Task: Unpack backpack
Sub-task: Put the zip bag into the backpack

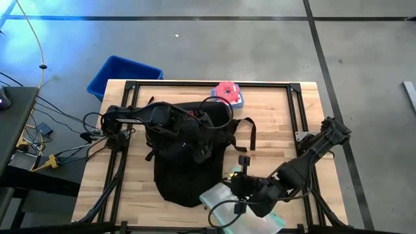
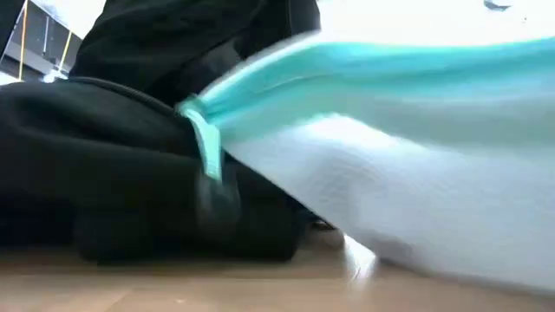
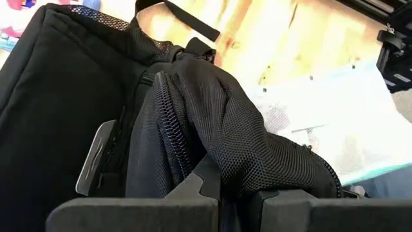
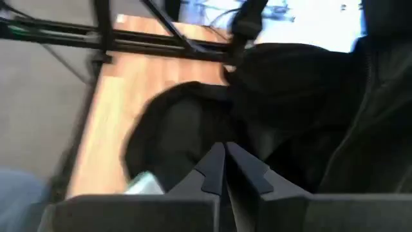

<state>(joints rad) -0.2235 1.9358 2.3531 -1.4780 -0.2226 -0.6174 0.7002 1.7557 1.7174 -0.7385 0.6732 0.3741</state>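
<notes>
The black backpack (image 1: 185,162) lies flat on the table, its top toward the far edge. My left gripper (image 1: 195,127) is at its upper part, shut on mesh fabric. A translucent white pouch with a teal edge (image 1: 224,198) sits at the backpack's near right corner. In the low view the pouch (image 2: 416,182) slants above the tabletop with a teal tab (image 2: 206,143) hanging down. My right gripper (image 1: 242,187) is right over the pouch, fingers shut. My left gripper pinches a bunched fold of the backpack's black mesh fabric (image 3: 238,161) between its two fingers, beside the open zipper (image 3: 170,135). The mesh is pulled up into a ridge, and the rest of the backpack lies on the table. My right gripper is shut at the pouch's edge nearest the backpack (image 1: 231,192). Its own fingers (image 4: 215,171) hide the place of contact. The pouch's end toward the backpack is raised off the table.
A pink and white packet (image 1: 227,93) lies at the table's far edge behind the backpack. A blue bin (image 1: 123,75) stands on the floor off the far left corner. Loose straps (image 1: 247,133) trail on the bare wood to the backpack's right. Black frame rails (image 1: 208,84) border the table.
</notes>
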